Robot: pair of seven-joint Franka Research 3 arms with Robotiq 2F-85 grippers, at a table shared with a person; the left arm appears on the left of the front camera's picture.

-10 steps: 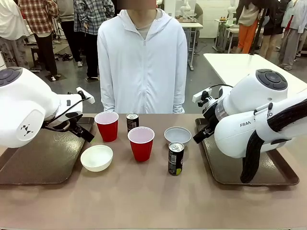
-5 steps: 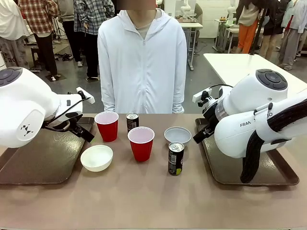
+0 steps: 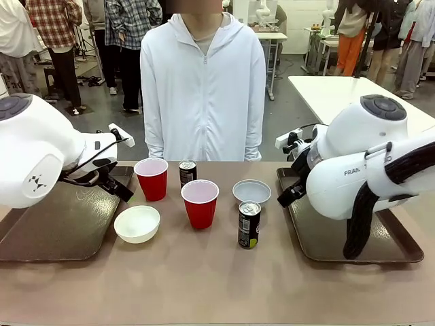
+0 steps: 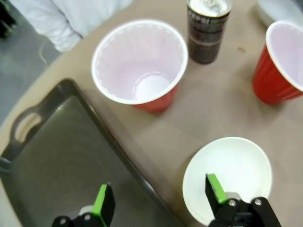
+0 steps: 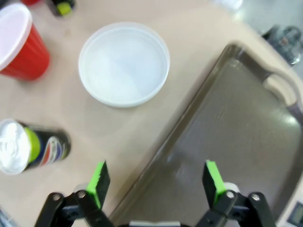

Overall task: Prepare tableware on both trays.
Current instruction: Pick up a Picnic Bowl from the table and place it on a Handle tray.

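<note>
Left gripper (image 4: 158, 194), spread and empty, is positioned over the left tray (image 4: 52, 165) rim; right gripper (image 5: 155, 177), likewise spread, over the right tray (image 5: 236, 137) rim.

The tan-brown counter (image 3: 204, 285) stood on a smooth grey floor (image 3: 285, 115) under even, bright indoor light. Beyond the counter's far right corner was a large white table (image 3: 340, 95), and farther back, past the counter's far edge, a smaller white-topped table (image 3: 270, 35) stood on thin legs. Several people (image 3: 54, 41) stood about at the back of the room, and dark cables (image 3: 92, 80) lay on the floor beyond the far left corner.
</note>
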